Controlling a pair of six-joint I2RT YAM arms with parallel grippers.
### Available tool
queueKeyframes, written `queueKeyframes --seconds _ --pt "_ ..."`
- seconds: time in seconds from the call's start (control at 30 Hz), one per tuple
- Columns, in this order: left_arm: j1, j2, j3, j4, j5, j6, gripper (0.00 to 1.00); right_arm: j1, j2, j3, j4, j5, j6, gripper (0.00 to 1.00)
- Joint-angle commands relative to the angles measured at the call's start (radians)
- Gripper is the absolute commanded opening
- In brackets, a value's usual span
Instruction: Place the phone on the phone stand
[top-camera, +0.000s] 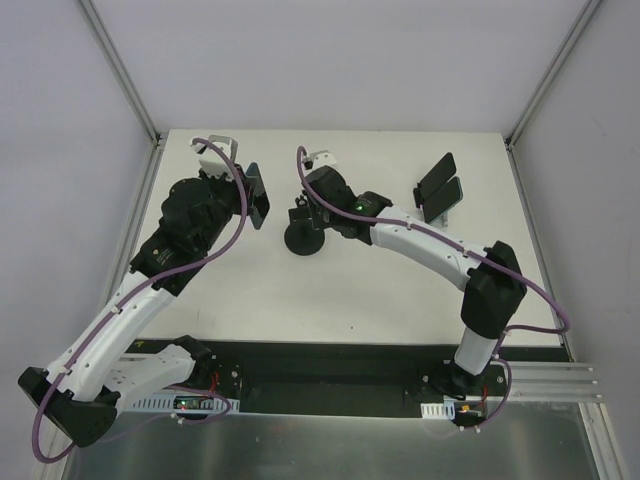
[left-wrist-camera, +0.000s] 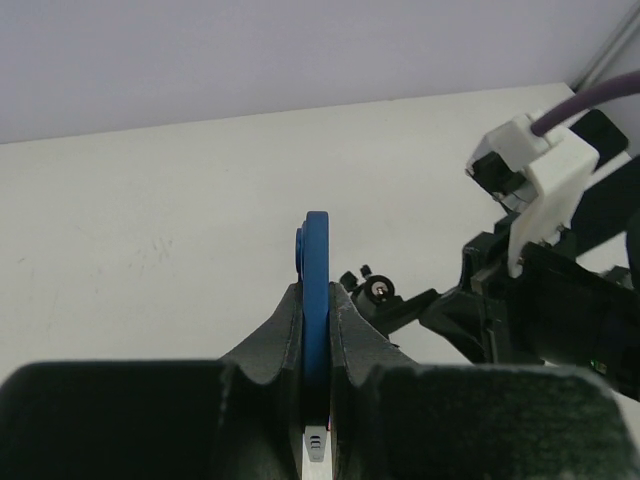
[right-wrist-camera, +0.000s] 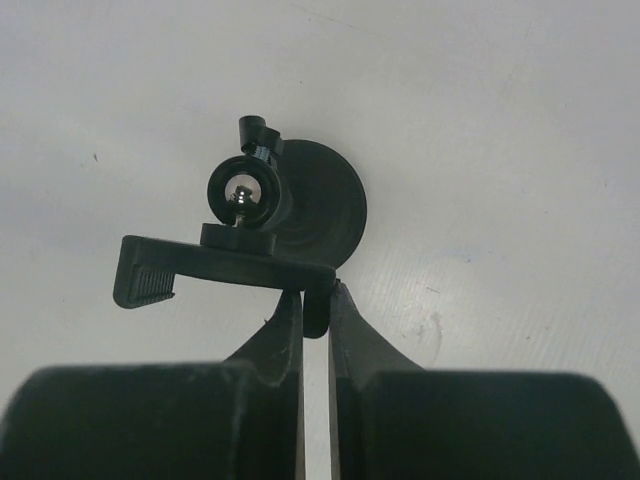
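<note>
Toward the left of the white table (top-camera: 300, 300), the left gripper (left-wrist-camera: 318, 305) has its fingers pinched tight on the blue-edged phone (left-wrist-camera: 316, 245). The phone is held edge-on above the surface, near the stand but apart from it. At centre, the right gripper (right-wrist-camera: 315, 305) is clamped on the black phone stand (right-wrist-camera: 240, 262) at the end of its cradle bar, and the stand's round base (right-wrist-camera: 330, 210) appears to rest on the table. Far right lies a black hinged object (top-camera: 440, 185); what it is cannot be told.
</note>
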Motion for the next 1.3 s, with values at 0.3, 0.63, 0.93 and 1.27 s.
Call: queueKeyframes --seconds 0.3,0.63,0.93,1.27 --pt "0.061 0.027 -0.03 0.208 1.026 0.099 0.0 -0.153 -0.094 -0.023 -0.003 -0.476 -0.324 0.01" --pt "0.049 0.189 -0.133 0.538 1.297 0.171 0.0 -0.269 -0.085 -0.028 0.001 -0.819 -0.366 0.01" --pt "0.049 0.438 0.067 0.402 1.385 0.258 0.0 -0.272 -0.069 -0.012 -0.022 -0.884 -0.421 0.01" --pt "0.052 0.535 0.168 0.332 1.503 0.309 0.0 -0.281 -0.079 -0.034 -0.028 -1.007 -0.476 0.01"
